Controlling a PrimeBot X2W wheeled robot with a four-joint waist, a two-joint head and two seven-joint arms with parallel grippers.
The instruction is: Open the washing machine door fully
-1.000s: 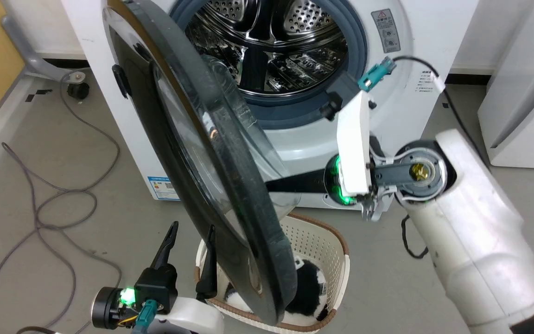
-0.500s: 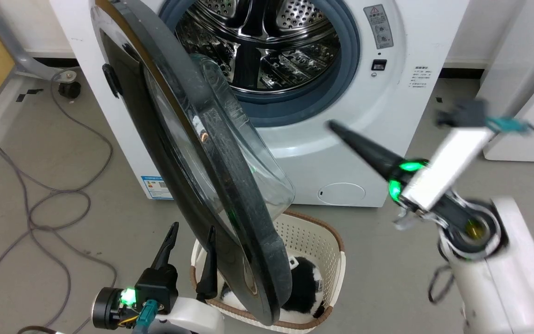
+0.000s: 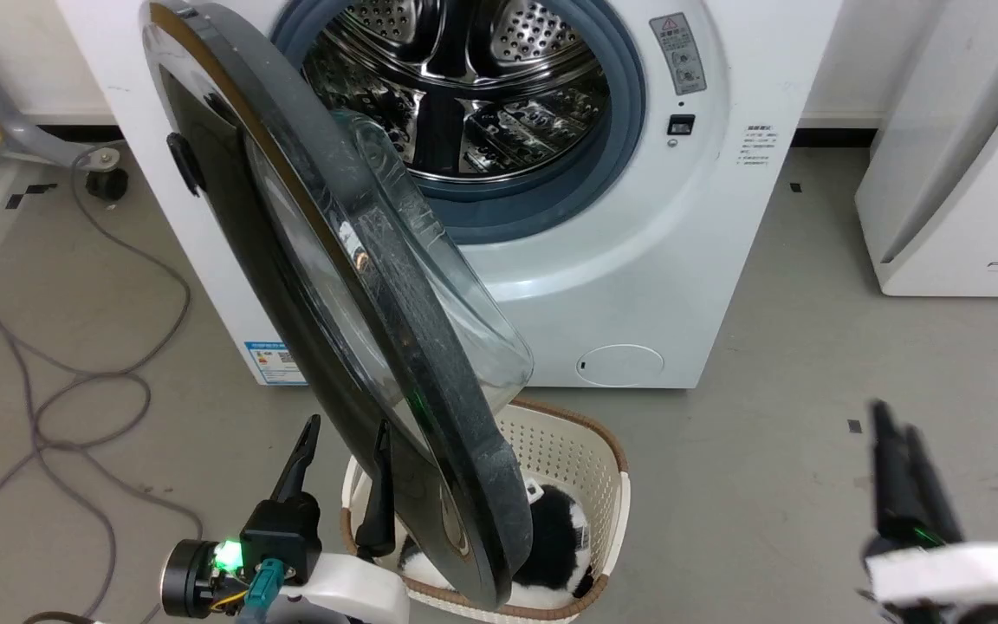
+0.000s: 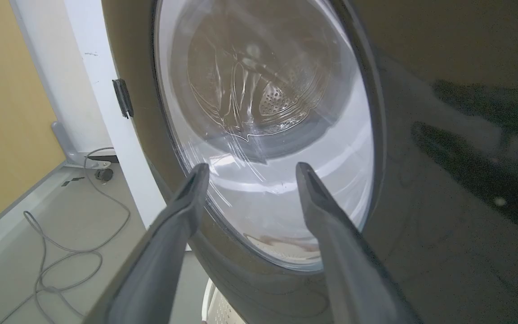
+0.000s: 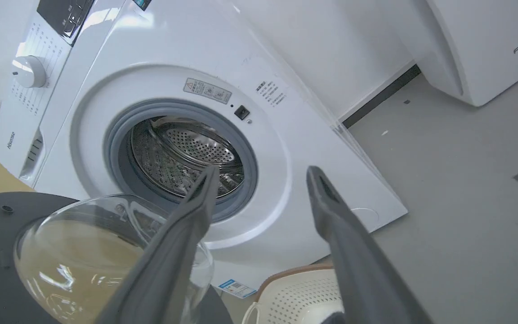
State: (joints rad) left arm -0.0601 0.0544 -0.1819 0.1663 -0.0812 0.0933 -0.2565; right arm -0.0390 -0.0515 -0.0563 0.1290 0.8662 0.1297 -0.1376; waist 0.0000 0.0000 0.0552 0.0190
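The washing machine door (image 3: 430, 364) stands swung out from its hinge on the left, nearly edge-on to me, with its clear glass bowl (image 3: 456, 295) facing the drum (image 3: 464, 87). My left gripper (image 3: 345, 442) is open at the lower left, just outside the door's glossy black outer face (image 4: 443, 180), fingers pointing up at the glass centre (image 4: 263, 112) and holding nothing. My right gripper (image 3: 893, 442) is low at the right, well away from the door, blurred. Its wrist view shows the right gripper (image 5: 262, 171) open and empty, aimed at the drum opening (image 5: 187, 157), with the door's bowl (image 5: 83, 243) at lower left.
A cream laundry basket (image 3: 577, 442) with a black-and-white item (image 3: 551, 537) sits on the floor under the door's lower edge. A grey cable (image 3: 74, 390) loops over the floor on the left. A white appliance (image 3: 958, 173) stands at the right.
My right arm has pulled back from behind the door and dropped to the lower right. The camera has shifted slightly. The door's angle and my left gripper look unchanged.
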